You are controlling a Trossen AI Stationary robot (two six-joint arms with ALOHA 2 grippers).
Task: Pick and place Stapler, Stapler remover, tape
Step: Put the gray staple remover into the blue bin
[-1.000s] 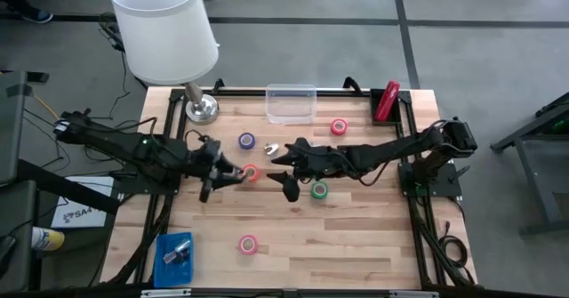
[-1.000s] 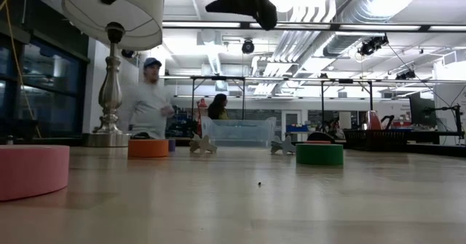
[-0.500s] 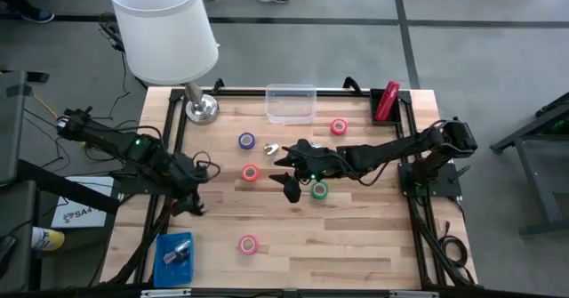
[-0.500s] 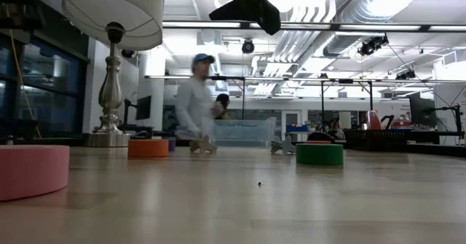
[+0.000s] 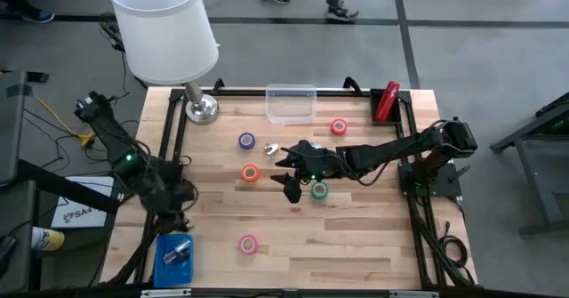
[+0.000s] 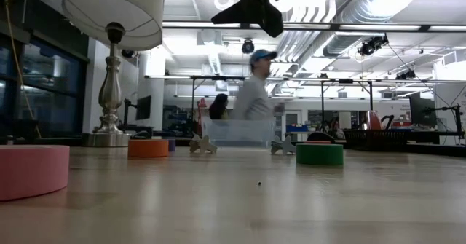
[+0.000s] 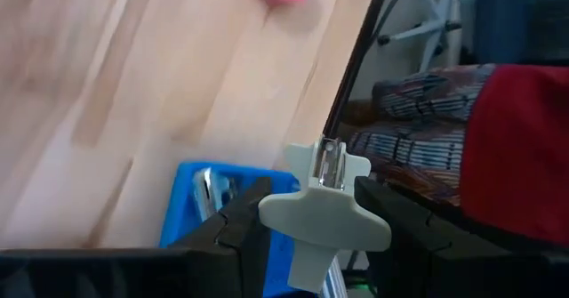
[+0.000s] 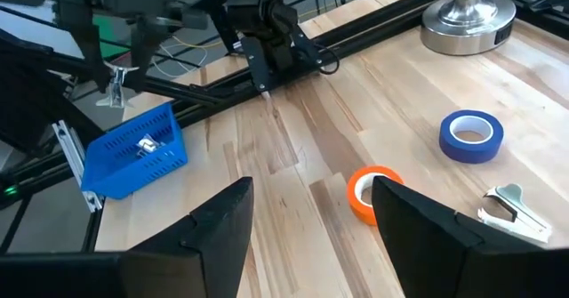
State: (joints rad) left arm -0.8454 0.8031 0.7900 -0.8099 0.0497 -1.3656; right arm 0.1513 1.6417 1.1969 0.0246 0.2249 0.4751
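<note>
- Since a second ago we see the left pincer (image 7: 311, 218) has left the middle of the worktop (image 5: 356, 236), where it hung by the orange tape roll (image 5: 250, 173). It is now at the worktop's left edge near the blue basket (image 5: 173, 257), clamped on a pale staple remover (image 7: 322, 218).
- The right pincer (image 5: 286, 172) has barely moved. It hovers over the worktop's middle with its fingers apart, holding nothing.
- The red stapler (image 5: 386, 101) lies at the far right corner, its long axis running from far to near edge, slightly tilted.
- The purple roll (image 5: 246, 140) and a second staple remover (image 5: 272, 149) lie just behind the right pincer. The green roll (image 5: 319, 189) lies beside it, a pink roll (image 5: 339, 126) by the clear tub (image 5: 291, 103), and another pink roll (image 5: 247, 243) towards the near edge.
- The near right part of the worktop is bare wood. The lamp (image 5: 200, 108) takes the far left corner.
</note>
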